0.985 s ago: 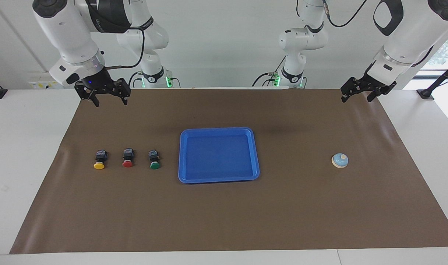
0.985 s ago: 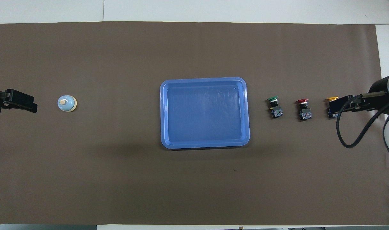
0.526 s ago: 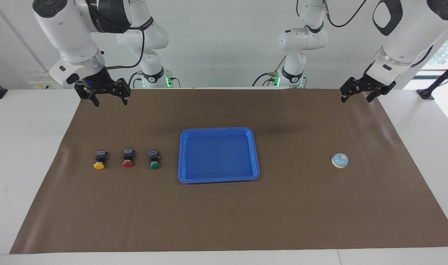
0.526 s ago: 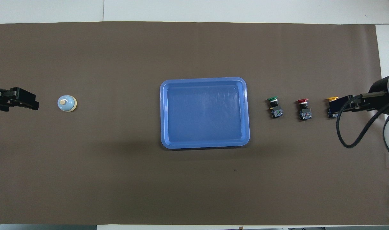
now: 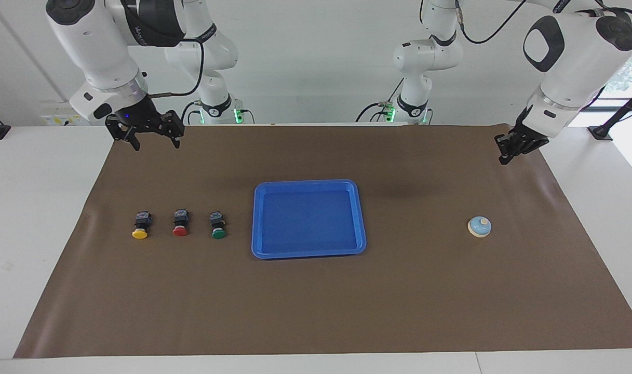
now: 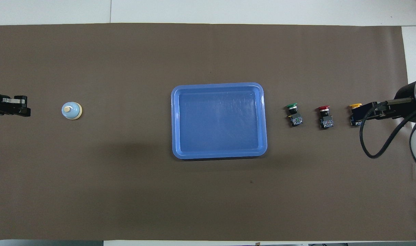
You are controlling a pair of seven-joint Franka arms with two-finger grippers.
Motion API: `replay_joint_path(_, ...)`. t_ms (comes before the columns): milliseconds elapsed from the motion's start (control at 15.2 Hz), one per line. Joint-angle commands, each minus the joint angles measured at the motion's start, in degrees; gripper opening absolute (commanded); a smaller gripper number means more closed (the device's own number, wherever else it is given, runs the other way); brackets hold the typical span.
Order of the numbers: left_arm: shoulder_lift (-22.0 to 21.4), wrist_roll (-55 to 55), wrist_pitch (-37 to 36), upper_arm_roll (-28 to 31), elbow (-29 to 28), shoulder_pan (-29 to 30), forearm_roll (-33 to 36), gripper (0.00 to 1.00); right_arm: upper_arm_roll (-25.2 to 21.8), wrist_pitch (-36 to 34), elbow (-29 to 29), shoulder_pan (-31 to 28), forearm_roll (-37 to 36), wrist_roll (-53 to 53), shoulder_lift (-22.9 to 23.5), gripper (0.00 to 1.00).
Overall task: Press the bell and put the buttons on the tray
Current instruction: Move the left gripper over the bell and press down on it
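Left gripper [image 5: 505,155] just pinched its fingers together, empty, and dropped lower over the mat at its own end; looks like prep to poke the bell [image 5: 480,227], so nothing is pressed yet. Right gripper [image 5: 150,136] waits, fingers apart. Bell sits upright, knob up, no long axis. Farther along the same line: the empty tray [image 5: 308,252], then green [image 5: 218,225], red [image 5: 180,223], yellow button [image 5: 140,225], caps pointing away from the robots.
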Motion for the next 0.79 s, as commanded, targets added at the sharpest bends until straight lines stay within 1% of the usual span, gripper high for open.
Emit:
replay_joint_path(0, 1.81, 6.42, 3.04, -0.10, -1.36, 1.12, 0.78, 0.00, 0.50, -1.21, 0.08, -0.83, -0.46, -0.99, -0.53, 1.00)
replay_joint_path(66, 3.64, 6.43, 4.70, -0.10, -1.19, 2.43, 0.78, 0.00, 0.50, -1.21, 0.07, -0.83, -0.46, -0.99, -0.53, 1.00)
replay_joint_path(328, 8.57, 6.25, 10.76, -0.10, -2.50, 3.41, 0.78, 0.00, 0.50, -1.21, 0.16, -0.83, -0.46, -0.99, -0.53, 1.00)
replay_joint_path(394, 9.02, 6.25, 13.39, -0.10, -3.98, 3.41, 0.78, 0.00, 0.50, -1.21, 0.16, -0.83, -0.46, -0.99, -0.53, 1.00)
replay_joint_path(526, 9.63, 6.25, 22.34, -0.10, -9.59, 3.41, 0.78, 0.00, 0.50, -1.21, 0.07, -0.83, -0.46, -0.99, -0.53, 1.00)
replay_joint_path(591, 10.51, 6.25, 24.82, -0.10, -10.93, 3.41, 0.78, 0.00, 0.50, -1.21, 0.07, -0.83, -0.46, -0.99, -0.53, 1.00)
replay_joint_path(723, 11.22, 6.34, 26.60, -0.10, -12.25, 3.41, 0.78, 0.00, 0.50, -1.21, 0.08, -0.83, -0.46, -0.99, -0.53, 1.00)
